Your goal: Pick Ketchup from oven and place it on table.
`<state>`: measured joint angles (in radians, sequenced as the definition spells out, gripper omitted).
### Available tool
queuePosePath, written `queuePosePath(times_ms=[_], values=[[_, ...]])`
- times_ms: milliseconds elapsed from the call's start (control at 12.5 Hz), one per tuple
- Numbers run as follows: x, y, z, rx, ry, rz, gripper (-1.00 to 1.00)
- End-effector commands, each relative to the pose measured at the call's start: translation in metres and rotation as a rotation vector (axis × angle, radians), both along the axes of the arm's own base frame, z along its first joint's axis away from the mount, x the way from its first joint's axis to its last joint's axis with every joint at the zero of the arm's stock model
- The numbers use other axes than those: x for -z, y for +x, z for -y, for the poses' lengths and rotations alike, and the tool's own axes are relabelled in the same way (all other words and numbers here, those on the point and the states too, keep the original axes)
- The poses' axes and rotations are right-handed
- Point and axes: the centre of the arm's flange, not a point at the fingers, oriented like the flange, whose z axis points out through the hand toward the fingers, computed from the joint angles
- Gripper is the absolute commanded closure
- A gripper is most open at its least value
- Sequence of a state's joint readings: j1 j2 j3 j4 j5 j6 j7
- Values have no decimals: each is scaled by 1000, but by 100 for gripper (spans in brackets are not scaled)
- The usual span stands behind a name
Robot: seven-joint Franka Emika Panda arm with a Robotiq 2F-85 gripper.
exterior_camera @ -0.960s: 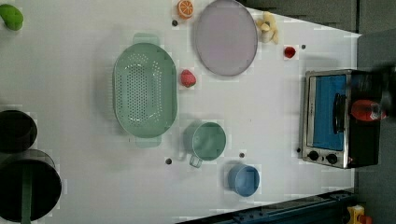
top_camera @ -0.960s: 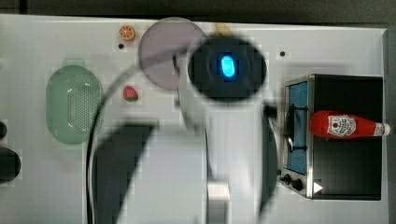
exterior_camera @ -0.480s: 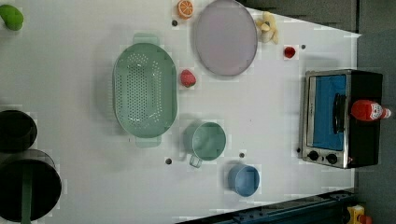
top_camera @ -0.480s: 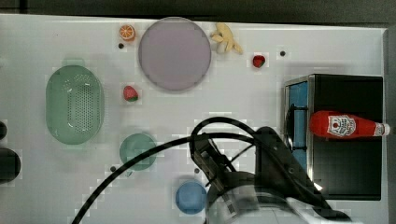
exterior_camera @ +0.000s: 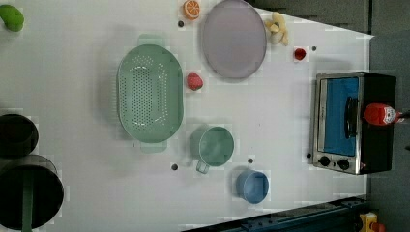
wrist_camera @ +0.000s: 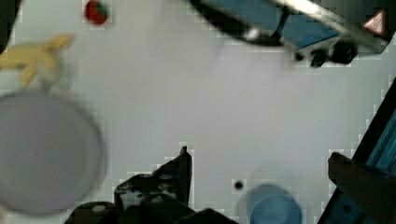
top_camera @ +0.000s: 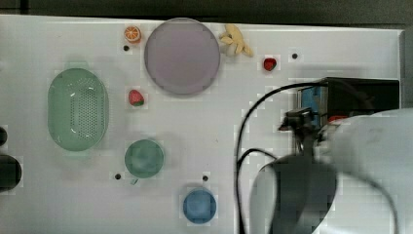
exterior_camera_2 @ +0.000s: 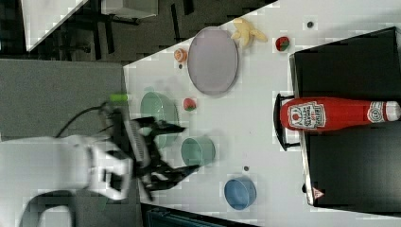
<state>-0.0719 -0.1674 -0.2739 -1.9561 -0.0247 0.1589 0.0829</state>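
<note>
The Ketchup (exterior_camera_2: 331,113), a red bottle with a white label and cap, lies on the oven's (exterior_camera_2: 350,61) black top. In the left view the Ketchup (exterior_camera: 382,114) rests on the oven (exterior_camera: 338,121) at the left view's right. My arm covers most of the oven (top_camera: 350,90) in the top view, leaving a red sliver of the Ketchup (top_camera: 336,118). My gripper (exterior_camera_2: 191,147) hangs open and empty high up near the oven's front edge. In the wrist view the gripper (wrist_camera: 261,161) spreads wide, one finger (wrist_camera: 184,163) dark against the table.
On the table (exterior_camera: 270,121) stand a green colander (exterior_camera: 150,94), a green cup (exterior_camera: 215,145), a blue bowl (exterior_camera: 252,186), a grey plate (exterior_camera: 233,38), strawberries (exterior_camera: 194,80), an orange slice (exterior_camera: 191,8) and a banana toy (exterior_camera: 277,28). Dark pots (exterior_camera: 29,193) sit at the left view's left.
In the top view my arm has swung from the table's middle toward the oven and now covers most of it and the Ketchup. The bottle has not moved.
</note>
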Motion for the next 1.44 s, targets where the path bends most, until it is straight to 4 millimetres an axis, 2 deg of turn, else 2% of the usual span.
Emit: queuePosePath(times_ms=[80, 240, 400, 560, 640, 880, 1200, 1280, 1440], values=[[-1, -7, 61, 117, -4, 74, -100], [21, -2, 109, 202, -60, 131, -100], [52, 5, 152, 269, -125, 137, -100], [69, 13, 168, 293, -152, 105, -100], [87, 16, 180, 326, -146, 80, -100], [133, 27, 192, 388, -117, 81, -100], [171, 30, 196, 419, -100, 47, -100], [173, 30, 196, 423, -94, 47, -100], [173, 30, 196, 422, -96, 49, -37]])
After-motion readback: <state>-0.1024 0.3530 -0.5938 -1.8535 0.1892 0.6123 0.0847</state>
